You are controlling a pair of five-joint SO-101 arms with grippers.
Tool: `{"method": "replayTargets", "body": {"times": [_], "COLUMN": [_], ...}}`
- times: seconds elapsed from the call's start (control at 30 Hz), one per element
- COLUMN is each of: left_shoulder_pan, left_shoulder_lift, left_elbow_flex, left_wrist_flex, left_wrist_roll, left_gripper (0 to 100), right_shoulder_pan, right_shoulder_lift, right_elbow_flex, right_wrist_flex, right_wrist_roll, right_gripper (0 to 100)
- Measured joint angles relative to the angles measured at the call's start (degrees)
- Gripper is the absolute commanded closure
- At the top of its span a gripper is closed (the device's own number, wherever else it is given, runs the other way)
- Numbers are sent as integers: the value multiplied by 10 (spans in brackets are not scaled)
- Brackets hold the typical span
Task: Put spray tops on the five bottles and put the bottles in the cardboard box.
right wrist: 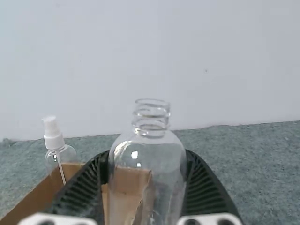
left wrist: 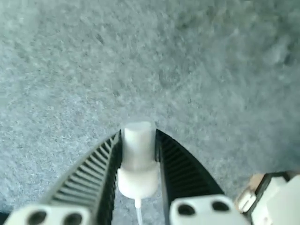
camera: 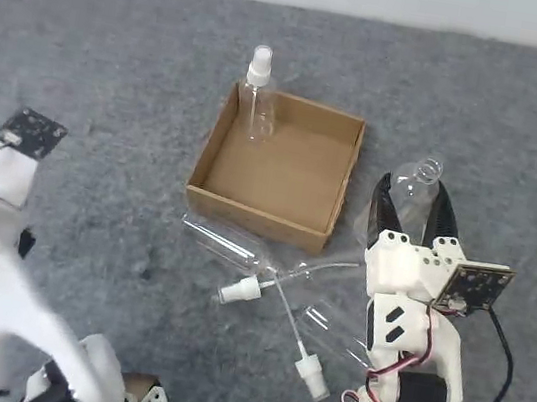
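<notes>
The surface (camera: 114, 87) is lit softly and evenly from above, and only weak shadows are cast beside the cardboard box (camera: 256, 214). Small white glints are seen on the clear bottle (right wrist: 147, 154). The spray top (left wrist: 137, 159) is rendered very bright, and the wall (right wrist: 187, 47) pale and even.

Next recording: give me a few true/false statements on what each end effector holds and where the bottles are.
1. The right end effector holds an uncapped bottle. True.
2. The left end effector is empty. False: it is closed on a spray top.
3. Two bottles stand in the cardboard box. False: one capped bottle stands there, in a far corner.
4. A clear bottle lies on the carpet in front of the box. True.
</notes>
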Motion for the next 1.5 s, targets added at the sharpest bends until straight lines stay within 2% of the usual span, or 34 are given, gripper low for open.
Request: {"method": "replayTargets", "body": {"times": [0.27,0.53,0.93,1.13,1.5], "left_shoulder_pan": [56,60,61,104,222], "left_shoulder_lift": [-57,-105,-167,-192,-303], "left_elbow_flex": [0,0,0,0,0], "left_wrist_flex": [-1,-42,-138,-150,-150], "left_wrist_roll": [91,177,359,463,621], "left_gripper": [988,988,988,988,988], "right_shoulder_pan": [0,0,0,0,0], "right_shoulder_lift": [0,0,0,0,0], "right_elbow_flex": [0,0,0,-23,-27], "right_wrist_flex": [1,1,15,108,119], "right_wrist_roll": [0,0,4,4,4], "right_gripper": [989,989,987,987,988]}}
